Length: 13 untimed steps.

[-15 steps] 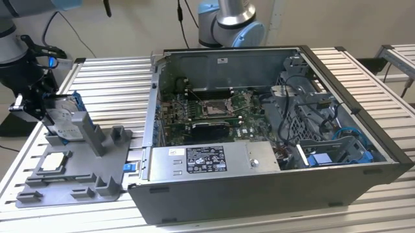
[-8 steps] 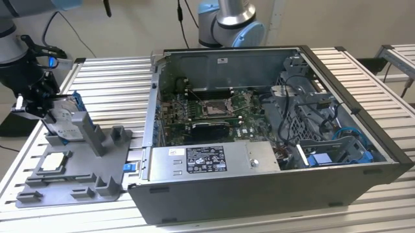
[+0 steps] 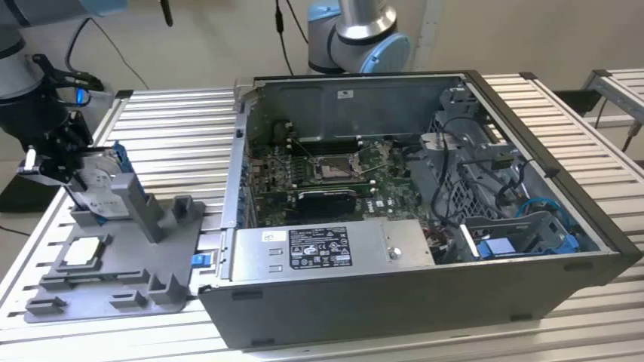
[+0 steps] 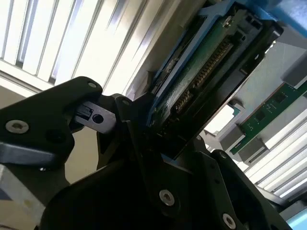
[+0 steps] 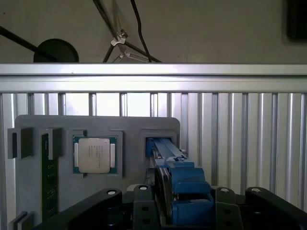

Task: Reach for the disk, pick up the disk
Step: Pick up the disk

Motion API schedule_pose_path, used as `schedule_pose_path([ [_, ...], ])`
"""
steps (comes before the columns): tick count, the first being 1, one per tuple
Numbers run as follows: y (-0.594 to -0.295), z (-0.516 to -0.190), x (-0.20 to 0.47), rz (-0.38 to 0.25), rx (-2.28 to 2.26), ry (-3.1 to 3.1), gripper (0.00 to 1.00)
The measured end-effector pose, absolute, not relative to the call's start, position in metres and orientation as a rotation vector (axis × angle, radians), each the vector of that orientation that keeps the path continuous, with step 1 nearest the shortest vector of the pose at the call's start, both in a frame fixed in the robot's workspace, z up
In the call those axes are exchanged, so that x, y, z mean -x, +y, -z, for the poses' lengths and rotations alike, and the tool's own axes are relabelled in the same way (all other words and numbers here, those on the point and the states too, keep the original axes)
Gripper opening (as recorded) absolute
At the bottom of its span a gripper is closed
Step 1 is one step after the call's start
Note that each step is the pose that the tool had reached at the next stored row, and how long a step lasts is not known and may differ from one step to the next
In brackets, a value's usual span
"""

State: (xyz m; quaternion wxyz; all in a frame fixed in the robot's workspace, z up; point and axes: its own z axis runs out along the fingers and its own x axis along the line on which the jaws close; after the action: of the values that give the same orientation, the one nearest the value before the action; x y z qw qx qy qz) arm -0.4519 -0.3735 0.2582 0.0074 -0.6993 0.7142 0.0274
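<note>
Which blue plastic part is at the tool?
The bright blue bracket framing the silver-grey metal hard drive, in the grey fixture at the exterior view's left, beside the tool. The blue bay sits inside the computer case.

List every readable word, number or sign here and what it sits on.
Nothing here can be read.
Power supply label: print too small.
Case wall sticker: too small.
Chip: faint print, blurred.
Disk: its label is blurred.
</note>
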Motion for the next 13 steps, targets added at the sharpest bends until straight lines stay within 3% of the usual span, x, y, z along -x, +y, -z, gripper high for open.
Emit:
schedule_pose_path([
  [2, -0.3732, -0.2581, 0.452, -0.115, 2.173, 2.219, 0.0],
  [13, -0.3733, -0.2592, 0.4521, -0.121, 2.17, 2.217, 0.0],
])
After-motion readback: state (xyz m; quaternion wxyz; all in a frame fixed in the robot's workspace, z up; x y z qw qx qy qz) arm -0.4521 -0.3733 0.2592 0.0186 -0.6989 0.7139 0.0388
